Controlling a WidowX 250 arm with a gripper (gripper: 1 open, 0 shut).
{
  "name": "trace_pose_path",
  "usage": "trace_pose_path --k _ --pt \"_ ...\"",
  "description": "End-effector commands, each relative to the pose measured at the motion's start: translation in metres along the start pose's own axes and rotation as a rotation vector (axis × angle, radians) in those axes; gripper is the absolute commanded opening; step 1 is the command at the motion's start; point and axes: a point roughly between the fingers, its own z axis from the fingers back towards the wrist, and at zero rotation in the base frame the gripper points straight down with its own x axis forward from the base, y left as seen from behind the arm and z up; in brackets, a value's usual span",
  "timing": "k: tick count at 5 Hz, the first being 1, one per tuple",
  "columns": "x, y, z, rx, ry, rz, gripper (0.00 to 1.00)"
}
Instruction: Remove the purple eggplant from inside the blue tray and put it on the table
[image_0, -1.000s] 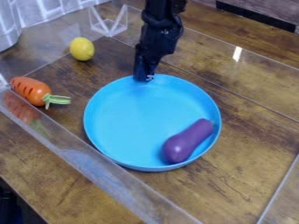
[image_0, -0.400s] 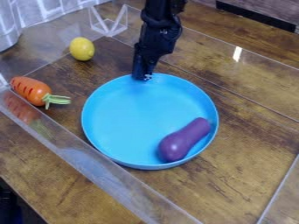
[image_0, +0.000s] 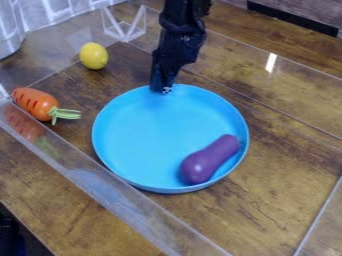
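Observation:
The purple eggplant (image_0: 213, 160) lies inside the blue tray (image_0: 102, 152), at its near right side, slanting up to the right. The tray rests on the dark wood table (image_0: 287, 120). My gripper (image_0: 164, 88) points down at the tray's far rim, with its dark fingers together and their tips on or against the rim edge. Whether the rim is pinched between them cannot be told. The gripper is a tray's width away from the eggplant and holds nothing else.
An orange carrot (image_0: 36, 102) with a green top lies on the table left of the tray. A yellow lemon (image_0: 92, 55) sits at the back left. A clear plastic stand (image_0: 127, 20) is behind it, and a clear strip runs along the near left.
The tray, with the eggplant in it, has shifted very slightly to the left. The gripper has stayed at the far rim.

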Motion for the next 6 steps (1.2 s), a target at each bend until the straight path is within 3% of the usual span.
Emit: trace_pose_path --k 1,2,3,6 --pt "-0.009 0.006 0.0167 0.038 -0.021 -0.005 0.0" --pt "-0.0107 0.0035 0.016 0.037 -0.023 -0.014 0.0" --pt "-0.0113 0.0011 0.0149 0.033 -0.027 -0.024 1.0" --pt "-0.0136 -0.0001 0.0107 0.031 -0.033 -0.027 1.0"
